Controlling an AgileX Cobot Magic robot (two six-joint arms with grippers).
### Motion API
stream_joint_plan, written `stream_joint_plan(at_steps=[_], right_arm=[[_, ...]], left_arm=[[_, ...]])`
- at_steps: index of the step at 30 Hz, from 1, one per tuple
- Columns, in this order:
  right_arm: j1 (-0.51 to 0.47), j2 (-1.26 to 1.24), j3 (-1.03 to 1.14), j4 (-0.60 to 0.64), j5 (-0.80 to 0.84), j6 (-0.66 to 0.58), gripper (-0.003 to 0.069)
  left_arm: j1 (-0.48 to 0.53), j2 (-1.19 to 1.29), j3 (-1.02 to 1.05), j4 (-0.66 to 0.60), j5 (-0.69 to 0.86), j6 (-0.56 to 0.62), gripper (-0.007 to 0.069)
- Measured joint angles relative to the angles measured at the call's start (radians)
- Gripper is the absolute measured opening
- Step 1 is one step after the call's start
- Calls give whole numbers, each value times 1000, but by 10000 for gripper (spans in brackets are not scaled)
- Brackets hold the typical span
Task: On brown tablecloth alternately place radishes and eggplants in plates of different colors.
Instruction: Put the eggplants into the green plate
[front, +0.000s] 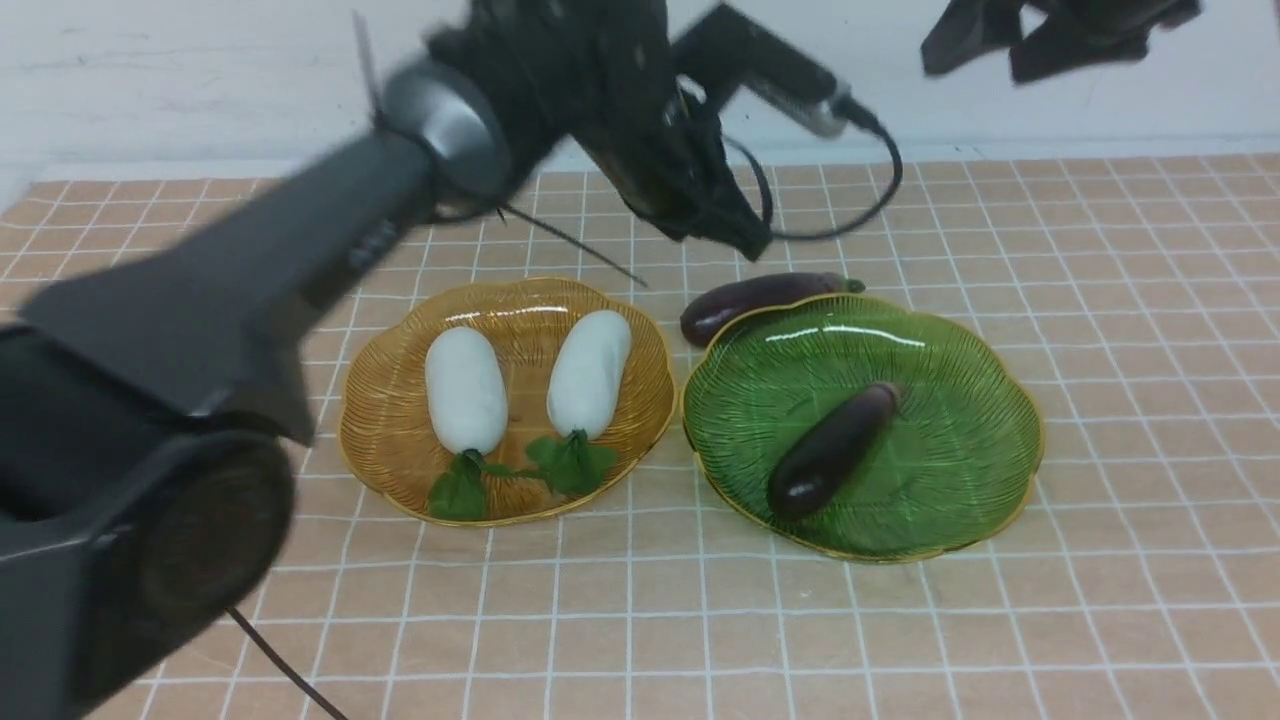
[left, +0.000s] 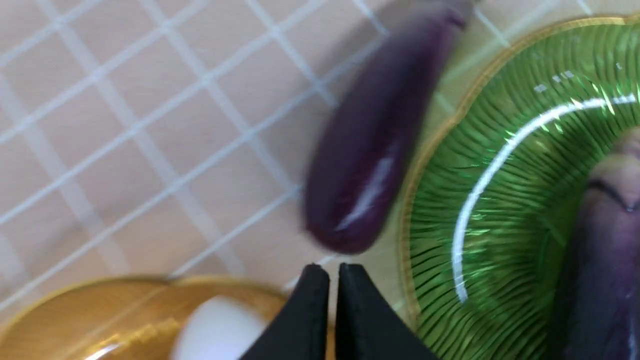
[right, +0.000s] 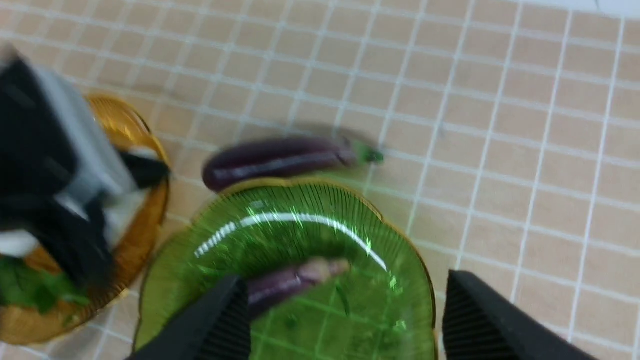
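Two white radishes (front: 465, 390) (front: 590, 372) lie side by side in the amber plate (front: 520, 310) on the brown tablecloth (front: 1100, 300). One eggplant (front: 835, 450) lies in the green plate (front: 950, 400). The other eggplant (front: 765, 300) lies on the cloth, against the green plate's far rim. My left gripper (front: 750, 245) is shut and empty, hovering just above that eggplant's blunt end (left: 370, 155); its fingertips (left: 315, 285) are pressed together. My right gripper (front: 990, 60) is open and empty, held high over the green plate (right: 300, 235), fingers (right: 465, 310) wide apart.
My left arm (front: 250, 300) reaches past the amber plate's far left side and hides part of the cloth. Its cable (front: 850, 200) loops behind the eggplant on the cloth. A white wall (front: 200, 80) bounds the far edge.
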Motion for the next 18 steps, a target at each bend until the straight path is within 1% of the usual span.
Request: stream_joint_plan(at_steps=[3,9,12,18], right_arm=[[0,44,0,57,-9,0,447],[0,178,-31,146,-104,0,446],[0,278,-86,179,-174,0,446],[0,447,-183,202,-311,0,444]], left_arm=[[30,-25,-39,-4,76,-6,11],[72,-83,-91,-15,284,-3,11],[77,-106,-96,-14,333,18,11],[77,-131,-97,-17,356,48,11]])
